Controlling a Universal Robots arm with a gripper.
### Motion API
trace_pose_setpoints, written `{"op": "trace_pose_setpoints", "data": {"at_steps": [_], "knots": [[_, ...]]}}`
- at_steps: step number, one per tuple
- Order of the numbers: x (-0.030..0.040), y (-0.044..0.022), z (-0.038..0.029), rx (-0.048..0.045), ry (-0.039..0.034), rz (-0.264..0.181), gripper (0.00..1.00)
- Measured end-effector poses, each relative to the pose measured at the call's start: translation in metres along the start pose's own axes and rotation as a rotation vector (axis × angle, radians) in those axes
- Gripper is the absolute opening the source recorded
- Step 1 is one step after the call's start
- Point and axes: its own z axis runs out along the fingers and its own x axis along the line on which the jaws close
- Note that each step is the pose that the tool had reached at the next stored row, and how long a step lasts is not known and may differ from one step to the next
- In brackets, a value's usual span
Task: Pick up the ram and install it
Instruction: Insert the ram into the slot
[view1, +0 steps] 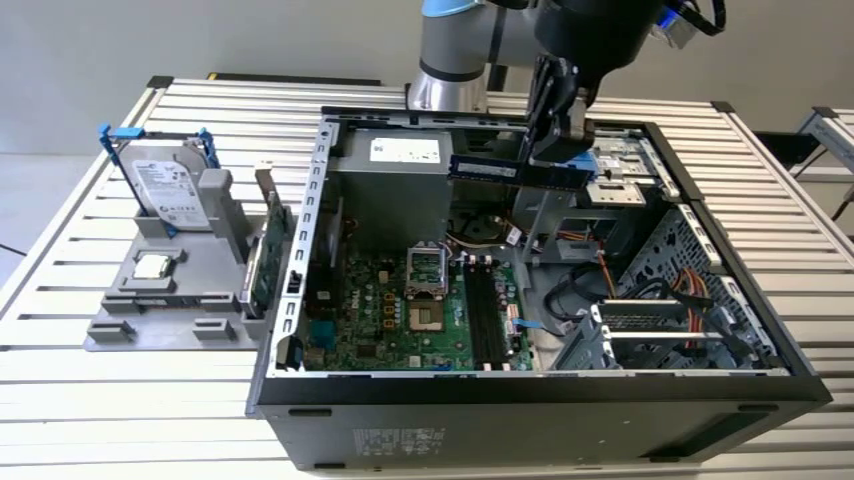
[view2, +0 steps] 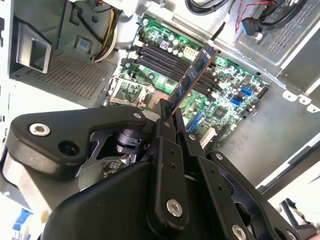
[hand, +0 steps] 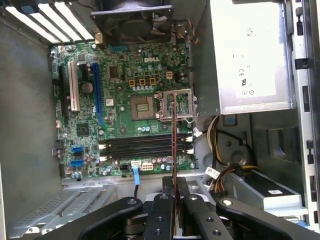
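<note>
Exterior view showed the gripper (view1: 554, 150) above the open computer case (view1: 534, 410), pinching the ram (view1: 507, 170) near its middle; in the first wrist view the ram jutted beyond the clamped fingers (hand: 161, 210), over the motherboard's (hand: 120, 75) black memory slots (hand: 140, 145), apart from them.

The ram (view2: 194, 75) has its gripped middle concealed between the fingers (view2: 165, 145). Behind the fingers, the gripper (hand: 174, 182) body is cut off by the picture edge in both wrist views.
</note>
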Motion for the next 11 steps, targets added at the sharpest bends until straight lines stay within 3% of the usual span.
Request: {"op": "trace_pose_setpoints", "data": {"at_steps": [11], "knots": [[0.0000,0.0000,0.0002,-0.0007,-0.0058,0.085,0.00]]}}
